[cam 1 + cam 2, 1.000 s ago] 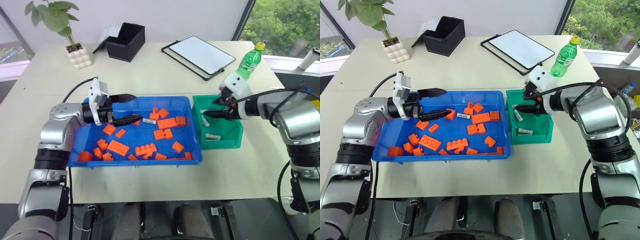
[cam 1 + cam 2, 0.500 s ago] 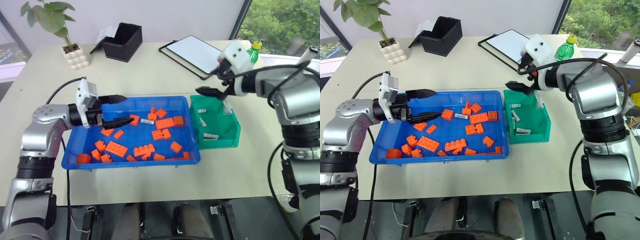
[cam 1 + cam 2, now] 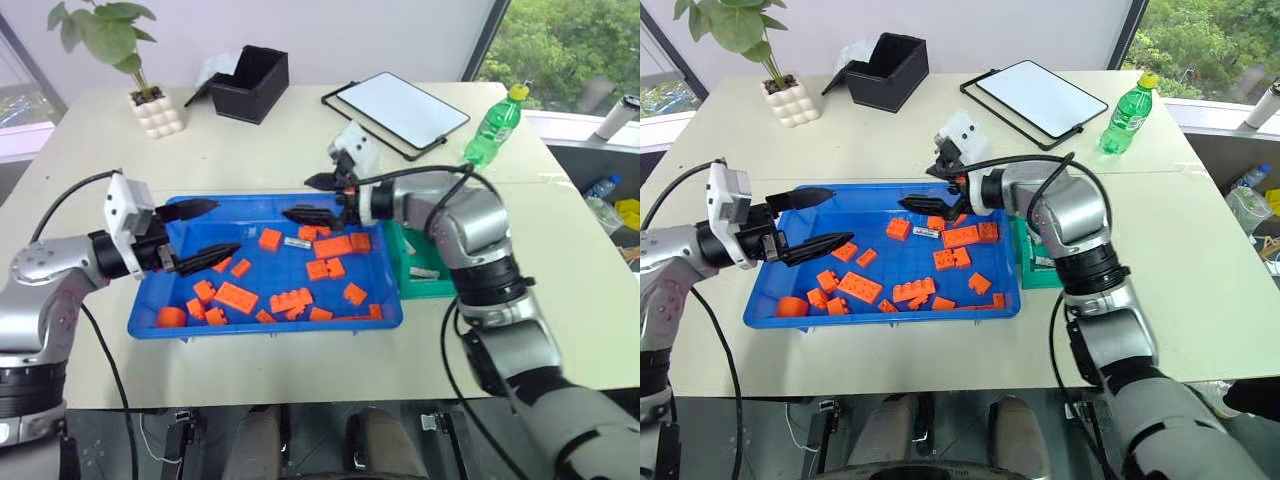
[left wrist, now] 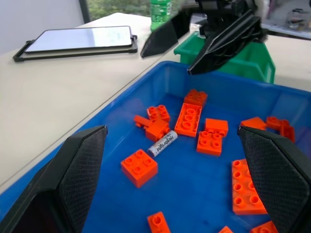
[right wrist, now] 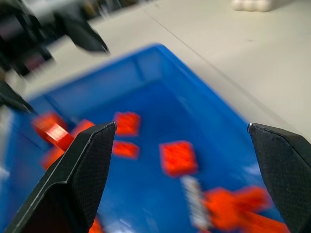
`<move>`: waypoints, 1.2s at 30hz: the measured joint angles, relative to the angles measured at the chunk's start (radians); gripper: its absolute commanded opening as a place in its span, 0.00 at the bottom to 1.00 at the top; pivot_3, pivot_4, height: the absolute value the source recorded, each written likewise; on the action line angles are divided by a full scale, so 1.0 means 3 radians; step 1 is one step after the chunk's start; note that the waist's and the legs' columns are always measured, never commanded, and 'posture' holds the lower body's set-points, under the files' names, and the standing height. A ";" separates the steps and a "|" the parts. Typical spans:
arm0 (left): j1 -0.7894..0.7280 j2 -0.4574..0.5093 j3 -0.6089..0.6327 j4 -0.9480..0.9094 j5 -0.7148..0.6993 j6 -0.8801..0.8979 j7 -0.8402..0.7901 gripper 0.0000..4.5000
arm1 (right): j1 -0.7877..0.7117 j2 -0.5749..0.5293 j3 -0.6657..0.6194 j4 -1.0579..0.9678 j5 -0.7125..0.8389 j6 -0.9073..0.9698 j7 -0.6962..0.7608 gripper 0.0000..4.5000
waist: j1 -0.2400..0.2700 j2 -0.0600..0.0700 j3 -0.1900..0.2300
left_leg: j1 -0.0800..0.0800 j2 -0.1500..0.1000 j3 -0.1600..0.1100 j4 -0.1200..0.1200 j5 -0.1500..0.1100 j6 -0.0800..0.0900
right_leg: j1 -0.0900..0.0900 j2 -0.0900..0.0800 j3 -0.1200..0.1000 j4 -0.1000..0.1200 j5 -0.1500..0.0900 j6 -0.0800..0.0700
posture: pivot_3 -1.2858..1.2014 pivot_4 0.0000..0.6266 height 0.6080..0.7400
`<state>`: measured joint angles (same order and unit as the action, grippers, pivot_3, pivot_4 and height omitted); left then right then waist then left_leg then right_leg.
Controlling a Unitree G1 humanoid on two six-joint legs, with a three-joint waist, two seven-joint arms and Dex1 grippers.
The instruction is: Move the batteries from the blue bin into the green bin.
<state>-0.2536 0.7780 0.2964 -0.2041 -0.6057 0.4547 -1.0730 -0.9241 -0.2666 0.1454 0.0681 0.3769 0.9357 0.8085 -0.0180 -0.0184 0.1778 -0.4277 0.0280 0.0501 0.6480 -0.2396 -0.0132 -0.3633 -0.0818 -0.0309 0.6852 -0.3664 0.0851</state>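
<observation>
- Your right gripper point(image 3: 308, 198) hangs over the far edge of the blue bin point(image 3: 180, 318) with its two fingers spread wide and nothing between them. My reading is that it is lined up for the one battery point(image 3: 297, 242) left among the bricks.
- That battery lies flat on the blue floor, just beside the cluster of orange bricks point(image 3: 333, 246) near the bin's far right part. The left wrist view shows it point(image 4: 163, 143) touching a small brick at one end, so a clean pinch needs fingers across its bare middle.
- Your left gripper point(image 3: 205, 233) sits over the bin's left end, fingers apart and empty, well clear of the battery. It looks parked there to leave room for the right arm.
- The green bin point(image 3: 462, 281) stands right against the blue bin's right side, so the carry is short. Your right forearm covers much of it.
- Count: one battery in the blue bin. In the green bin I can make out two batteries point(image 3: 424, 272); any others are hidden behind the arm.
- Orange bricks: roughly fifteen to eighteen, some overlapping, so I cannot count them exactly.
- Two grippers, both empty.
</observation>
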 measured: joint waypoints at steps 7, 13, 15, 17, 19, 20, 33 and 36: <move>0.0192 0.0001 0.0150 -0.0136 -0.0065 0.0041 0.0178 1.00 | 0.0263 0.0184 -0.0020 -0.0041 0.0170 0.0078 -0.0032 0.99 | -0.0007 0.0000 0.0000 | 0.0001 0.0001 0.0000 -0.0002 -0.0005 0.0009 | -0.0001 0.0001 0.0000 0.0001 0.0000 0.0000 | 0.52 0.24 1.00; 0.0230 -0.0024 0.0149 -0.0154 -0.0120 0.0039 0.0263 1.00 | 0.0587 0.0230 0.0280 0.0000 -0.0065 -0.0839 0.0110 0.99 | -0.0008 0.0000 0.0000 | 0.0001 0.0000 0.0000 -0.0002 -0.0005 0.0009 | -0.0002 0.0001 0.0000 0.0000 0.0000 0.0000 | 0.52 0.24 1.00; 0.0231 -0.0025 0.0148 -0.0153 -0.0121 0.0035 0.0272 1.00 | 0.0617 0.0250 0.0300 0.0125 -0.0165 -0.1171 0.0129 0.99 | -0.0008 0.0000 0.0000 | 0.0001 0.0000 0.0001 -0.0001 -0.0005 0.0008 | -0.0001 0.0001 0.0000 0.0000 0.0000 0.0000 | 0.52 0.24 1.00; 0.0231 -0.0024 0.0149 -0.0152 -0.0122 0.0033 0.0279 1.00 | 0.0628 0.0242 0.0319 0.0238 -0.0259 -0.1429 0.0148 0.99 | -0.0006 0.0000 0.0000 | 0.0001 0.0000 0.0000 -0.0001 -0.0005 0.0008 | -0.0001 0.0001 0.0000 0.0000 0.0000 0.0000 | 0.52 0.24 1.00; 0.0231 -0.0024 0.0148 -0.0145 -0.0123 0.0033 0.0279 1.00 | 0.0628 0.0244 0.0348 0.0336 -0.0334 -0.1619 0.0160 0.99 | -0.0008 0.0000 0.0000 | 0.0001 0.0000 0.0000 -0.0001 -0.0005 0.0008 | -0.0001 0.0001 0.0000 0.0001 0.0000 0.0000 | 0.52 0.24 1.00; 0.0231 -0.0024 0.0149 -0.0138 -0.0123 0.0033 0.0279 1.00 | 0.0627 0.0240 0.0355 0.0394 -0.0370 -0.1692 0.0175 0.99 | -0.0008 0.0000 0.0000 | 0.0001 0.0000 0.0000 -0.0001 -0.0004 0.0007 | -0.0001 0.0001 0.0000 0.0001 0.0000 0.0000 | 0.52 0.24 1.00; 0.0190 -0.0052 0.0128 -0.0102 -0.0123 0.0026 0.0305 1.00 | 0.0202 0.0037 0.0634 0.1105 -0.0839 -0.2100 0.0702 0.99 | -0.0010 0.0000 0.0000 | 0.0002 0.0001 0.0000 -0.0001 -0.0002 0.0003 | -0.0002 0.0001 0.0000 0.0001 0.0000 0.0000 | 0.52 0.24 1.00; 0.0191 -0.0059 0.0128 -0.0102 -0.0121 0.0021 0.0318 1.00 | 0.0169 0.0035 0.0687 0.1174 -0.0920 -0.2184 0.0791 0.99 | -0.0010 0.0000 0.0000 | 0.0002 0.0000 0.0001 -0.0001 -0.0002 0.0002 | -0.0002 0.0001 0.0000 0.0001 0.0000 0.0000 | 0.52 0.24 1.00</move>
<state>-0.1963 0.7602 0.3347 -0.2346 -0.6419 0.4609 -0.9776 -0.8734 -0.2559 0.3515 0.4203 0.1009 0.2806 1.0459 -0.0209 -0.0183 0.1779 -0.4273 0.0281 0.0503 0.6476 -0.2401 -0.0125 -0.3638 -0.0815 -0.0309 0.6853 -0.3664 0.0851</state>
